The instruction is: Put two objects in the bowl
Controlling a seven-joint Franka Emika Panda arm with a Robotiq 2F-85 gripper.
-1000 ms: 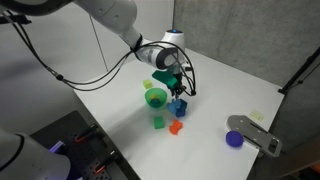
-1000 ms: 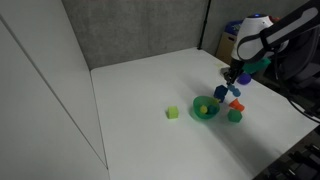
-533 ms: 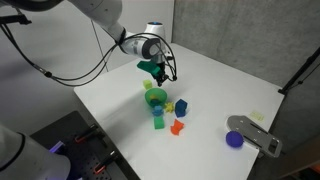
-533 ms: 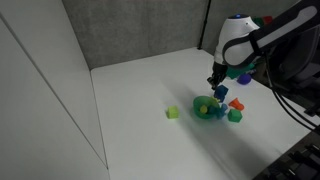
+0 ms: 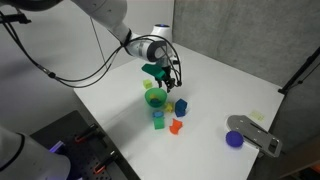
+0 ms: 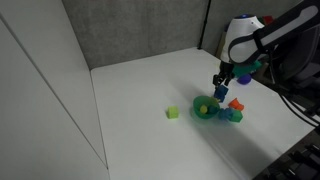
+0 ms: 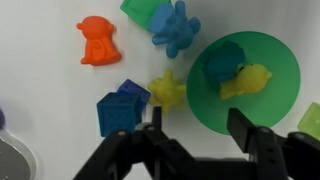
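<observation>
A green bowl (image 7: 262, 112) lies at the right of the wrist view and holds a teal toy (image 7: 222, 63) and a yellow toy (image 7: 252, 80). My gripper (image 7: 197, 125) is open and empty, with one finger over the bowl's edge and the other beside a yellow spiky toy (image 7: 166, 91). In both exterior views the gripper (image 5: 165, 85) (image 6: 221, 92) hovers just above the bowl (image 5: 155, 98) (image 6: 204, 111).
Beside the bowl lie a blue cube (image 7: 120, 111) (image 5: 181, 106), an orange figure (image 7: 97, 40) (image 5: 176, 127), a blue splat toy (image 7: 175, 27) and a green block (image 5: 158, 122). A lime cube (image 6: 172, 113) sits apart. A purple object (image 5: 234, 139) and a grey object (image 5: 256, 134) lie near the table's edge.
The gripper swung from beside the blue cube to over the bowl's far side, then came back a little and now hangs over the bowl's edge.
</observation>
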